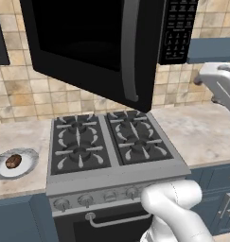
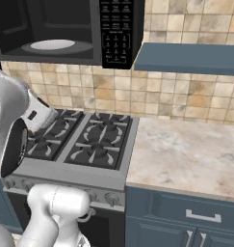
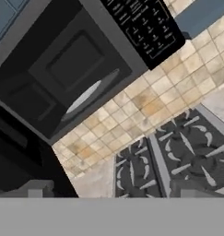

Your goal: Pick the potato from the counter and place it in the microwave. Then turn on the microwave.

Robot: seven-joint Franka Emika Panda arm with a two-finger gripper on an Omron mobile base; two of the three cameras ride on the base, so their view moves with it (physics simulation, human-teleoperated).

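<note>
Looking from the left base camera, you see the potato lying on a small white plate on the worktop, just to the left of the stove. The microwave hangs directly above the stove, its door swung open towards you, and the white turntable inside is bare. The keypad sits at its right side. The tool is spread to its widest and it holds nothing; you see its arm to the right of the stove.
</note>
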